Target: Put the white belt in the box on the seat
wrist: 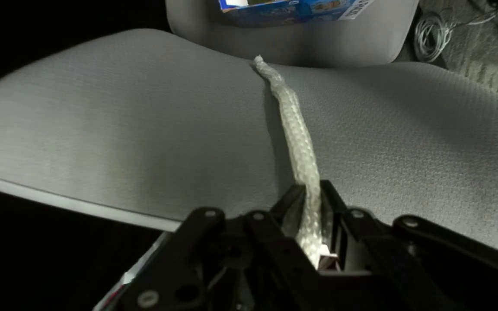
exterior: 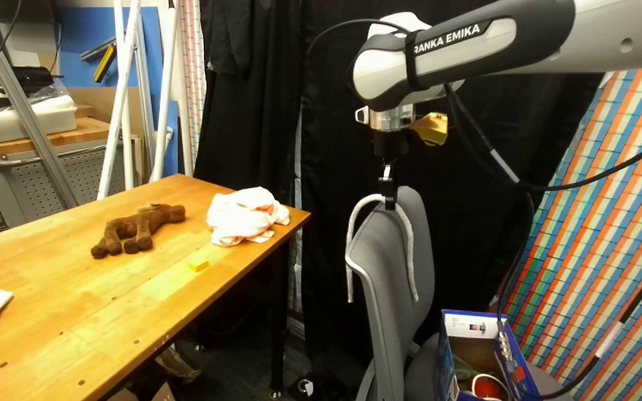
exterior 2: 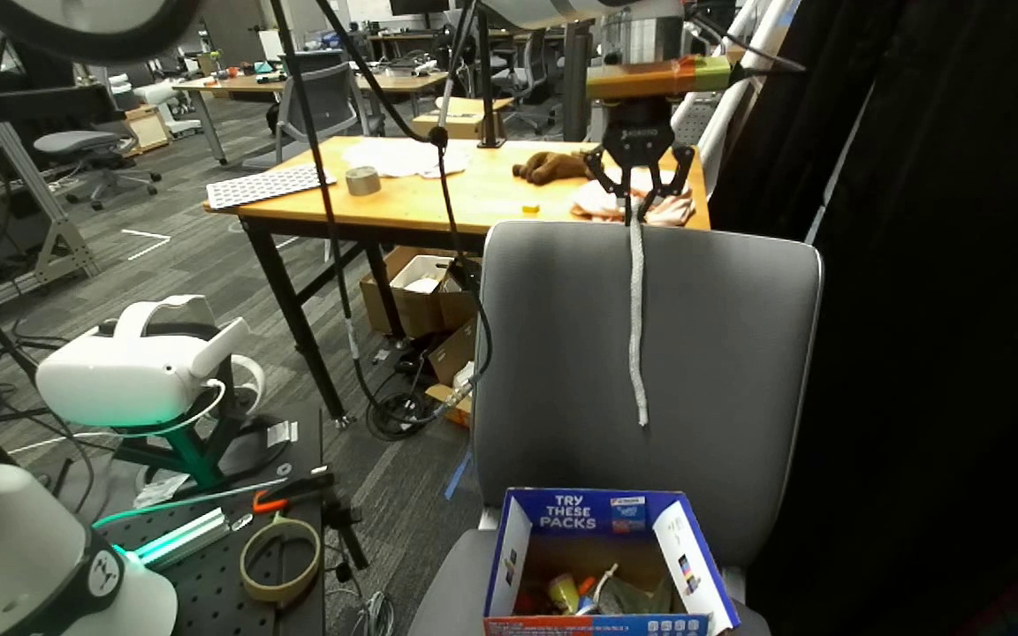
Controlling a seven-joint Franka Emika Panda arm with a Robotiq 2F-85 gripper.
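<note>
Hand (wrist: 311,194) gripping white belt (wrist: 299,138), grey chair back (wrist: 180,116), box (wrist: 288,14) on seat (wrist: 361,45)

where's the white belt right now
In an exterior view, right of center, the white belt hangs from the claw with one end in front of the gray chair back, above the box.

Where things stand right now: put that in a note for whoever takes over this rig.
The claw: shut on the white belt, by the top edge of the chair back; one end hangs down in front.
The box: open, on the seat, small items inside.
Done: white belt gripped, not yet in the box.
Left: bring it over the box, lower it in, then release.
</note>
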